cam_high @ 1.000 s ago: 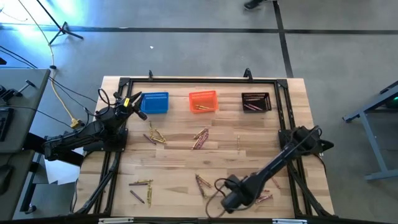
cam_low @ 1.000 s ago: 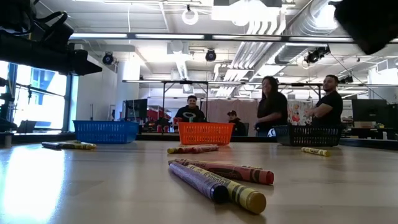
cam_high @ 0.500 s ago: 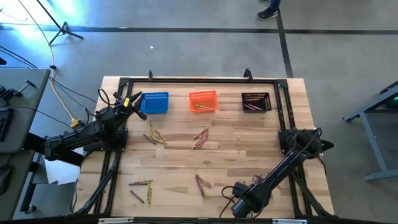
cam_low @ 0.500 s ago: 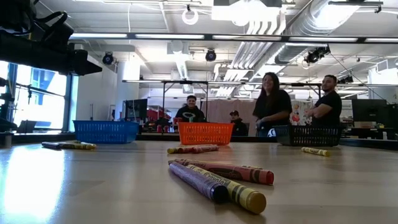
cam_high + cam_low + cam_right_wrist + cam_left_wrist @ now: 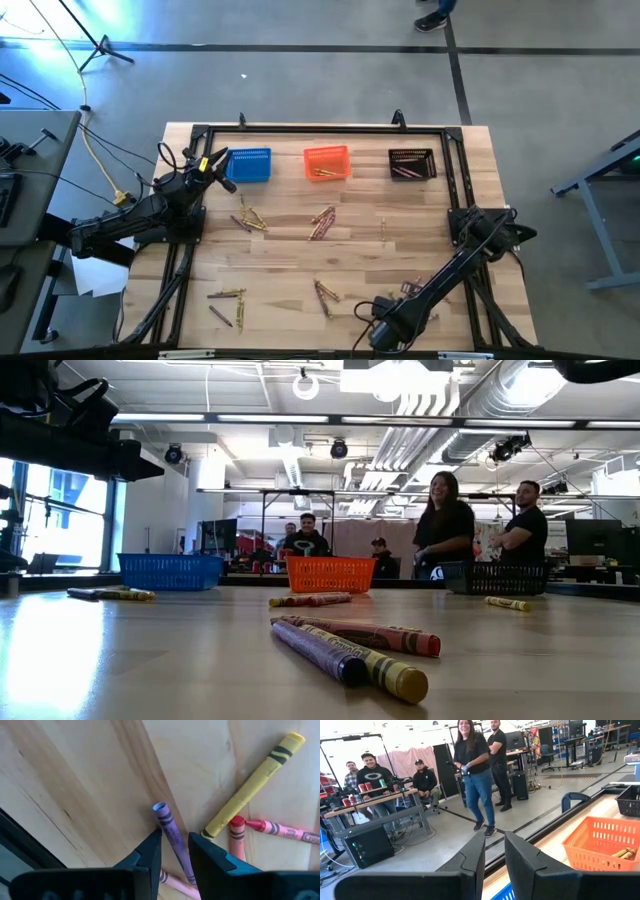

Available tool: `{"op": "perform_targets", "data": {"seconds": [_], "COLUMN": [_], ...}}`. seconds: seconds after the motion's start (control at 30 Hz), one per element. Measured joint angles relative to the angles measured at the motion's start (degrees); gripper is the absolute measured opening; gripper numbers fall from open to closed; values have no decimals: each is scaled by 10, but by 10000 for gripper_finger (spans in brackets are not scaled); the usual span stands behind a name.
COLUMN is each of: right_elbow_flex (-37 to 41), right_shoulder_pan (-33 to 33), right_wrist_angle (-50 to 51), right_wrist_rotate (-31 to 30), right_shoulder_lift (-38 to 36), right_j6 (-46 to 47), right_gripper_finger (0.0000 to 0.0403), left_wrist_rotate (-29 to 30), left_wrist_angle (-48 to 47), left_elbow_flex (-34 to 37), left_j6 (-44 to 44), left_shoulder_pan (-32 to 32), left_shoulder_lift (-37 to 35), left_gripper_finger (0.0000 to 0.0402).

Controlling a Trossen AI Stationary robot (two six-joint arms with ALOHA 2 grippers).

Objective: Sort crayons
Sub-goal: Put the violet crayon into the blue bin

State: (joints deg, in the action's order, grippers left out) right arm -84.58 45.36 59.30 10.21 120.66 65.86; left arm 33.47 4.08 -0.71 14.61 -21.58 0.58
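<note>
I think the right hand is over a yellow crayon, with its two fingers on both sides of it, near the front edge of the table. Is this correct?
Not quite: the crayon between the fingers of the right hand is purple, not yellow. The right wrist view shows it. The yellow crayon lies beside it, outside the fingers. The rest holds: the hand is near the table's front edge.

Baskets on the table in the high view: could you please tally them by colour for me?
Blue basket: 1
Orange basket: 1
Black basket: 1
Total: 3
</note>
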Motion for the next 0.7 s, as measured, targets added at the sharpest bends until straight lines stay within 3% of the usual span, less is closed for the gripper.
{"op": "perform_targets", "data": {"seconds": [0.17,0.43,0.7], "right_elbow_flex": [0,0,-13], "right_shoulder_pan": [0,0,0], "right_wrist_angle": [-3,-8,5], "right_wrist_rotate": [1,3,-6], "right_shoulder_lift": [1,1,5], "right_j6": [-2,5,9], "right_gripper_finger": [74,10,17], "left_wrist_rotate": [0,0,0], "left_wrist_angle": [0,0,0], "left_elbow_flex": [0,0,0], "left_j6": [0,0,0], "left_shoulder_pan": [0,0,0], "left_shoulder_lift": [0,0,0], "left_gripper_finger": [60,60,60]}}
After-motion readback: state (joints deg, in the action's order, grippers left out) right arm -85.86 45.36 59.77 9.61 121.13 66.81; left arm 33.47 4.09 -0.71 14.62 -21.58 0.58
